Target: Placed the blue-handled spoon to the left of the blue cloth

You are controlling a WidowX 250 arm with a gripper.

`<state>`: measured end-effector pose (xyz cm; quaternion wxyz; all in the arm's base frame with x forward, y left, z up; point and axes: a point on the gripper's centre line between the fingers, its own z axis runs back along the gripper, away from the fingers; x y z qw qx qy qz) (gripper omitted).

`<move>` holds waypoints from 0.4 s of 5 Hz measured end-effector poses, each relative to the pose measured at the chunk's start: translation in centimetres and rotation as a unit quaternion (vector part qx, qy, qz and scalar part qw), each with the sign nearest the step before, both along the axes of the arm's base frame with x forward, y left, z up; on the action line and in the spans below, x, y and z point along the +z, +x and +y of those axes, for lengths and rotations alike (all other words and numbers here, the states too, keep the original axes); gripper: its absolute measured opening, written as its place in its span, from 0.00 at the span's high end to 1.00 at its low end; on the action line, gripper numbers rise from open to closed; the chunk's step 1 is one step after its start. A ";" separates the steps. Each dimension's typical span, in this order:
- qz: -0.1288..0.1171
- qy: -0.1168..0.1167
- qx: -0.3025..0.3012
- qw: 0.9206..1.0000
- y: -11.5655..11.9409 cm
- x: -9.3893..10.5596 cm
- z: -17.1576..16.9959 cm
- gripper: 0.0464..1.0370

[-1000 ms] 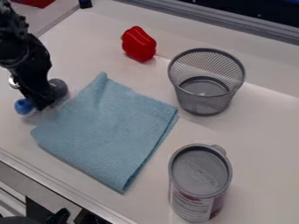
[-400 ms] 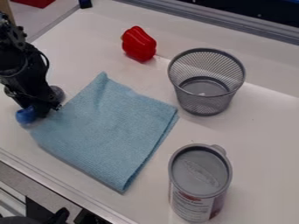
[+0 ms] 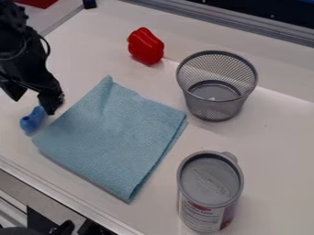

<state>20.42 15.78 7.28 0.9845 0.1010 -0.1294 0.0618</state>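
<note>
Left of the blue cloth [image 3: 116,137] lies the blue-handled spoon [image 3: 32,120], near the gripper [image 3: 33,105] (its fingers are wide apart).

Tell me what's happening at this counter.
A robot arm is dealing with a spoon. The spoon's blue handle lies on the counter, just left of the blue cloth as the camera sees it. The tool hangs over the spoon with its fingers apart, so the spoon looks about where it was meant to go. A red pepper, a mesh bin and a can stand apart from the work.
</note>
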 end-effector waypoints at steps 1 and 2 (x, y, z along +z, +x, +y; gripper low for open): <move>-0.016 -0.030 -0.034 0.999 -0.2 3.5 -1.6 0.04; 0.010 -0.035 -0.043 0.998 -0.1 5.0 -3.8 0.04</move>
